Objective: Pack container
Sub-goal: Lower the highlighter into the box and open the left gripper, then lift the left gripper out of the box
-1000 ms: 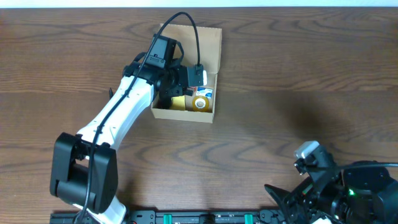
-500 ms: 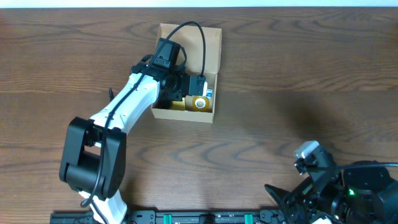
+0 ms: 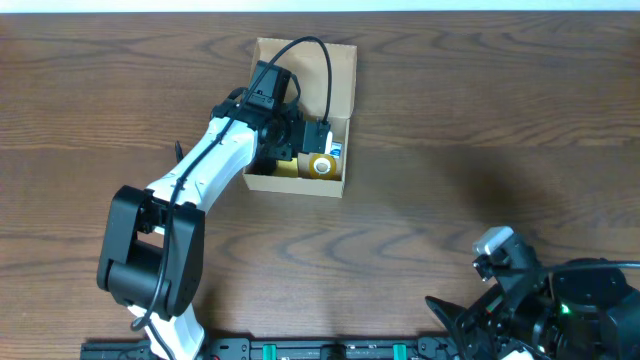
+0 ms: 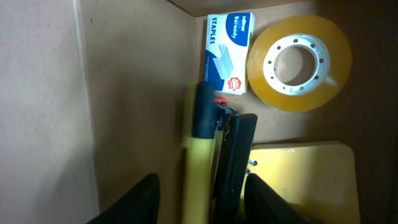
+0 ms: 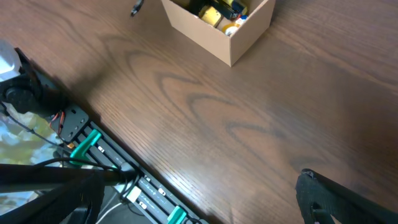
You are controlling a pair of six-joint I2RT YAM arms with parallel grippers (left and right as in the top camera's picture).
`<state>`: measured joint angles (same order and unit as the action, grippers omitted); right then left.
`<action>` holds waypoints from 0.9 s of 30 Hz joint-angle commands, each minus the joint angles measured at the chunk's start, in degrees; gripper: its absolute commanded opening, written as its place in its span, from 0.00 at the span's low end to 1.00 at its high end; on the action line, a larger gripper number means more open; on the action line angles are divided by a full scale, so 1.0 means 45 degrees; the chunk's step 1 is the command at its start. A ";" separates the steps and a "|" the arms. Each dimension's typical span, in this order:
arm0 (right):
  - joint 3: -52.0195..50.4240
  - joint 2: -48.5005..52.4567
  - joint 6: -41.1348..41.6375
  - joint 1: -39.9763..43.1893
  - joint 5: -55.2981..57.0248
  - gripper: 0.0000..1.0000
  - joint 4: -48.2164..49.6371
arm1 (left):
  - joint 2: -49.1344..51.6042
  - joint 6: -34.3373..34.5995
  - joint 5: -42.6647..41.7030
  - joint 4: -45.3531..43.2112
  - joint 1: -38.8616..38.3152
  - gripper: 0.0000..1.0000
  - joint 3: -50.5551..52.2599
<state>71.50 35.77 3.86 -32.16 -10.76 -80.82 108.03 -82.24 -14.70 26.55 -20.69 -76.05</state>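
The container [image 3: 300,184] is a tan cardboard box with its flap lid [image 3: 335,75] open at the back. It also shows in the right wrist view [image 5: 249,36]. My left gripper [image 3: 303,135] reaches down inside it. In the left wrist view its fingers [image 4: 202,202] are open, either side of a yellow-and-black marker [image 4: 198,155] and a black stapler [image 4: 235,155]. A blue staples box [image 4: 227,53], a tape roll [image 4: 298,62] and a yellow pad [image 4: 308,180] lie on the box floor. My right gripper [image 3: 455,318] is open and empty, raised at the table's front right.
The brown wooden table [image 3: 480,130] surrounds the box. A black rail with green clips [image 5: 124,180] and cables runs along the front edge. The left arm's cable [image 3: 325,60] loops over the open lid.
The left arm has swung and gone lower into the box during the last second. It has hardly moved in the last half second. The right arm has not moved.
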 commanded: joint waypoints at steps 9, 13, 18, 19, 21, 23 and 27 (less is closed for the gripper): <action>0.0010 0.0005 0.0078 -0.0005 -0.0092 0.99 0.0000 | -0.0185 0.1933 0.0651 -0.0967 0.0039 0.57 -0.0214; 0.0010 0.0005 0.0078 -0.0005 -0.0092 0.99 0.0000 | -0.1219 0.3347 0.0699 -0.1855 0.0053 0.60 -0.0238; 0.0010 0.0005 0.0078 -0.0005 -0.0092 0.99 0.0000 | -0.2866 0.5799 0.0690 -0.2307 0.0092 0.61 -0.0423; 0.0010 0.0005 0.0078 -0.0005 -0.0092 0.99 0.0000 | -0.3181 0.6246 0.0685 -0.2307 0.0092 0.61 -0.0437; 0.0010 0.0005 0.0078 -0.0005 -0.0092 0.99 0.0000 | -0.3711 0.6975 0.0704 -0.2297 0.0092 0.61 -0.0437; 0.0010 0.0005 0.0078 -0.0005 -0.0092 0.99 0.0000 | -0.4260 0.7844 0.1083 -0.2244 0.0092 0.61 -0.0437; 0.0010 0.0005 0.0078 -0.0005 -0.0092 0.99 0.0000 | -0.5090 1.0705 0.4182 -0.1545 0.0102 0.62 -0.0437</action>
<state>71.50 35.77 3.86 -32.16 -10.74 -80.82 87.00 -47.29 -6.72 17.67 -20.62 -76.93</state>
